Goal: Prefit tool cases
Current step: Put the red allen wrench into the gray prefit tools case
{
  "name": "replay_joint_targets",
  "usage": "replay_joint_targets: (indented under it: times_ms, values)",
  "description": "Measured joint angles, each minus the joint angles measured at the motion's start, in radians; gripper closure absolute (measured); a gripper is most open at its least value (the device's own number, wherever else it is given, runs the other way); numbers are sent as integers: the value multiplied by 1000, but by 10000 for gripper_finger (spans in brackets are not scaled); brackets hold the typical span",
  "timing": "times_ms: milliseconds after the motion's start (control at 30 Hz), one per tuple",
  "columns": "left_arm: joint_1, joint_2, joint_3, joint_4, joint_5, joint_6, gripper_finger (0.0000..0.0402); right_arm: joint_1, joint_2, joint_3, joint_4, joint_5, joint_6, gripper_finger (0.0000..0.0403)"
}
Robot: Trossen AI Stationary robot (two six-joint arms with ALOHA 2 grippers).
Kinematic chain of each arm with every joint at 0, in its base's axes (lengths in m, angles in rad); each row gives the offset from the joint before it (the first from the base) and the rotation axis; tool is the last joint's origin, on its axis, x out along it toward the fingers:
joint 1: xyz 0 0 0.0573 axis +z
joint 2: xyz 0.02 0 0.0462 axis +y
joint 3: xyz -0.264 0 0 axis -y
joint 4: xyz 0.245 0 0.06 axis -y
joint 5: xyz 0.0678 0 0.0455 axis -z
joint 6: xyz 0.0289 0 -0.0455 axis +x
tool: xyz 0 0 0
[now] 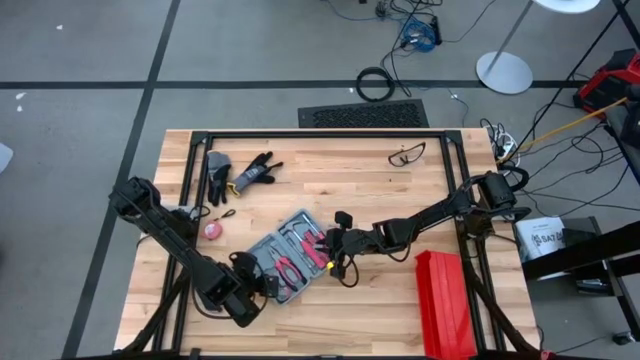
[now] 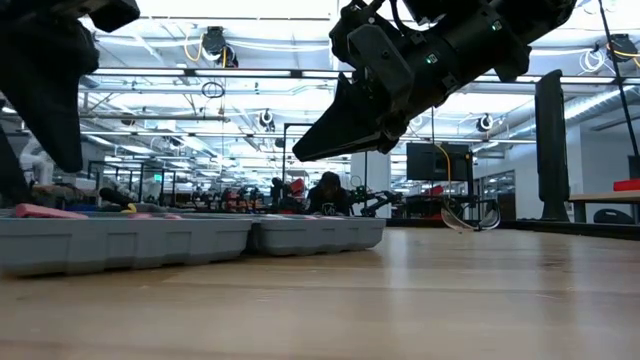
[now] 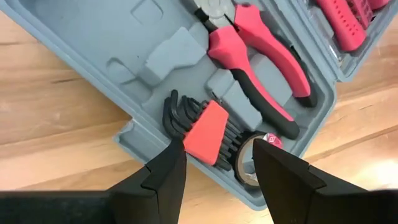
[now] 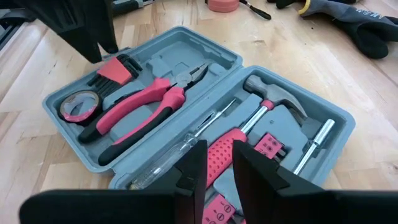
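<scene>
I found the tool case lying open on the surface. The left hand hovered spread above its hex keys. The right hand hung nearly pressed together, pinching nothing, hiding part of the hammer handle.

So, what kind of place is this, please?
Probably a large workshop or robotics lab. The low view shows a long hall with ceiling lights and other workstations behind the wooden table. Cables lie across the grey floor, and an open tool case sits on the table.

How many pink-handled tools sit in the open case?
3: pliers in the half beside the tape roll, a hammer in the other half, and a pink grip by the hammer, partly hidden. The jaws may hide more.
</scene>
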Motion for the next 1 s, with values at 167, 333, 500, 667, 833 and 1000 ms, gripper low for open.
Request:
replay_joint_targets:
  times_ms: [167,333,500,667,833,1000]
  values:
    - [1,-39,0,-36,-12,16,214,0,0,0,1,0,0,332]
    - [1,-79,0,-160,-120,82,214,0,0,0,21,-3,0,332]
    - [-7,-98,0,-313,-365,169,214,1,0,6,193,-179,-11,333]
    - [-28,-99,0,-325,-537,418,214,27,59,145,94,-247,-64,386]
    - [-38,-99,0,-417,-579,491,224,65,260,450,-71,-317,-165,400]
    - [-49,-99,-16,-458,-564,486,343,72,473,781,-348,-311,-226,402]
